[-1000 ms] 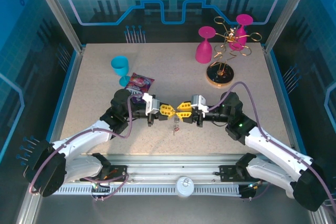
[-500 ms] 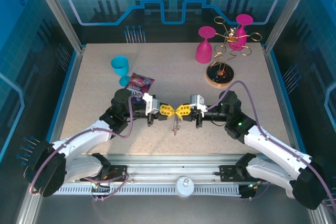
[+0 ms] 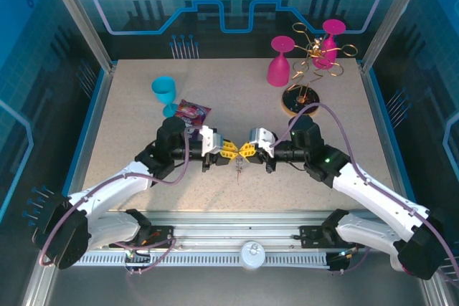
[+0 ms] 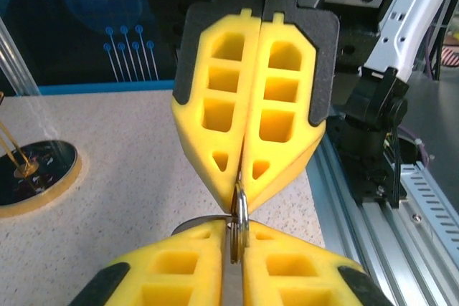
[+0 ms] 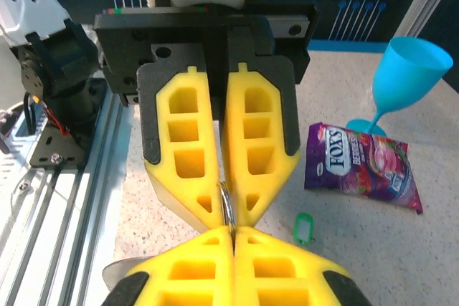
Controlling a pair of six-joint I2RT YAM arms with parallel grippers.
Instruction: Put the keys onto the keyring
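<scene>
The keyring [image 4: 239,218] - a thin grey metal loop - stands edge-on and upright, pinched between the meeting tips of the left gripper [image 3: 231,150] and the right gripper [image 3: 244,151], above the counter [image 3: 143,134]. The green-tagged key [image 5: 304,226] lies flat on the counter just beside them.

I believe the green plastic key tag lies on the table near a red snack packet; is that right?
Not quite: the right wrist view shows the snack packet is purple, not red. The green plastic key tag does lie on the speckled table near it.
</scene>
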